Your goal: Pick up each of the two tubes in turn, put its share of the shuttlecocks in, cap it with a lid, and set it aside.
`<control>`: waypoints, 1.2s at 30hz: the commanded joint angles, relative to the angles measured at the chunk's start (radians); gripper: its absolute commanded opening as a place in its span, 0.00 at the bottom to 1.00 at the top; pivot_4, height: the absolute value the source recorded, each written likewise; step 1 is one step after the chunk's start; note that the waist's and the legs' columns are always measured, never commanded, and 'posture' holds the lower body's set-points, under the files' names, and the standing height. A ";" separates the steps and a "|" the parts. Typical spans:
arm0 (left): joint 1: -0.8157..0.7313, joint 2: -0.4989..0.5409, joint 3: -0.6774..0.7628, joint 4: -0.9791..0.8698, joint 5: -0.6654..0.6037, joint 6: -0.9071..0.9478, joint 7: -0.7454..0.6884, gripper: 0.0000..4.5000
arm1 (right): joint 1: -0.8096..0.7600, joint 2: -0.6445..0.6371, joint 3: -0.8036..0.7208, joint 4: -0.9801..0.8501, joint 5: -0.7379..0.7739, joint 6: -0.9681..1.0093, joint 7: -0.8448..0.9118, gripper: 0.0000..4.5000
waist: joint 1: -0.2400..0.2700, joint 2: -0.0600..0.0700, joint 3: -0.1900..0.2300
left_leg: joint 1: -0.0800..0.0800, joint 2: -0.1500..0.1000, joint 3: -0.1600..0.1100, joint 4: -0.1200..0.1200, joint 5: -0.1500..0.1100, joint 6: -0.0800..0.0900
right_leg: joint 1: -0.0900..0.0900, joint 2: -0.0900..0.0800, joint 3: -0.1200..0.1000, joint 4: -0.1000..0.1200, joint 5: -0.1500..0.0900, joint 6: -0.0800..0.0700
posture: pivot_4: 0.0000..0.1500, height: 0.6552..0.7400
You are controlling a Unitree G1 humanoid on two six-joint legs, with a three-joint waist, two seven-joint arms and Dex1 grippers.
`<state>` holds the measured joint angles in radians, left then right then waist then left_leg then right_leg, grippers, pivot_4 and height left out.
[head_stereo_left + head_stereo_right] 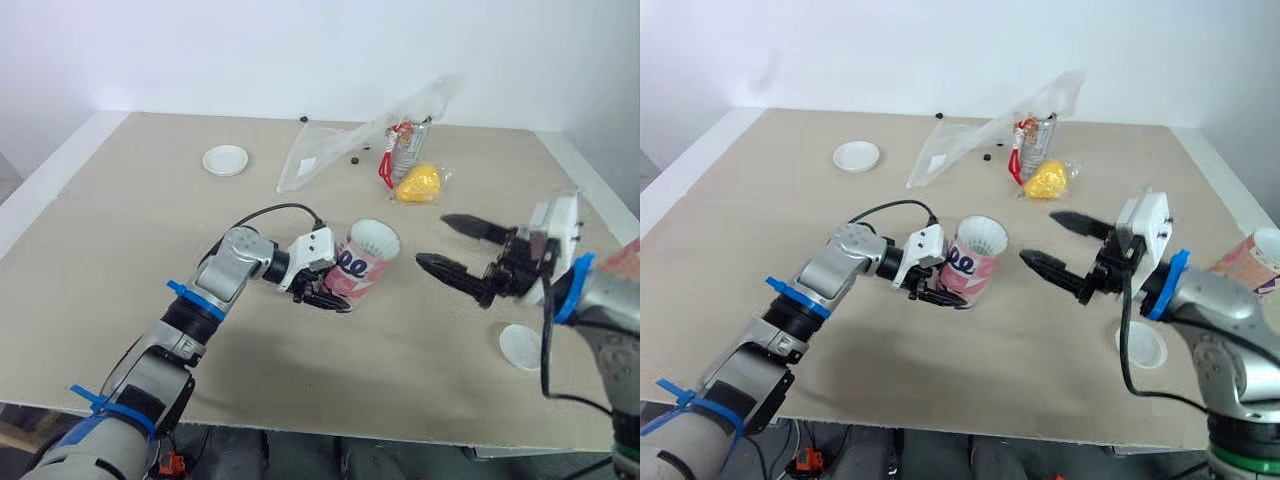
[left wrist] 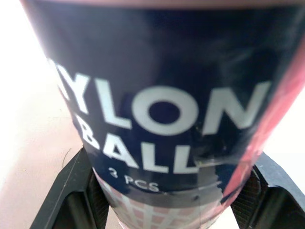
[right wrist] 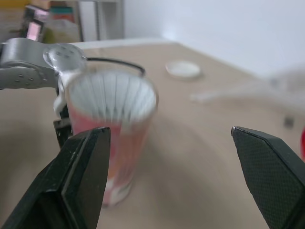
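Note:
A pink and navy tube (image 1: 358, 266) with white shuttlecock feathers showing at its open mouth tilts above the table, and my left gripper (image 1: 322, 293) is shut on its lower part. In the left wrist view the tube's label (image 2: 162, 109) sits between the two fingers. My right gripper (image 1: 433, 241) hangs open just right of the tube, its fingers pointing at the mouth, nothing between them. The right wrist view looks at the tube (image 3: 109, 124) from close by. A second pink tube (image 1: 1252, 257) stands at the far right behind my right arm.
One white lid (image 1: 226, 160) lies at the back left, another white lid (image 1: 520, 346) near the front right under my right arm. At the back lie a clear plastic bag (image 1: 335, 152), a silver can (image 1: 411, 141) and a yellow lump in a clear wrapper.

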<state>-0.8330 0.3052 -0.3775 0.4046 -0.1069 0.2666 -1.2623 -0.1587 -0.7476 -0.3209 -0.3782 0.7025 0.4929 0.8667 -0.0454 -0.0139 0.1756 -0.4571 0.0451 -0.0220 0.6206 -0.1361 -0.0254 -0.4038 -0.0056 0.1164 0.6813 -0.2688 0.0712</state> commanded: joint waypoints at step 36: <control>-0.187 0.060 -0.126 -0.042 0.099 0.114 -0.246 0.63 | -0.777 -0.193 0.725 0.191 -0.512 -0.144 0.563 0.03 | -0.003 0.000 0.000 | -0.001 0.001 0.001 -0.003 -0.002 -0.001 | -0.004 0.000 -0.001 0.000 -0.005 -0.003 | 1.00 1.00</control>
<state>-1.0018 0.3689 -0.4992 0.3815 -0.0020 0.3580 -1.4931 -0.8770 -0.9656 0.3462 -0.2312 0.2715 0.3879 1.3740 -0.0486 -0.0137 0.1760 -0.4578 0.0464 -0.0208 0.6176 -0.1380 -0.0265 -0.4080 -0.0052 0.1150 0.6815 -0.2734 0.0680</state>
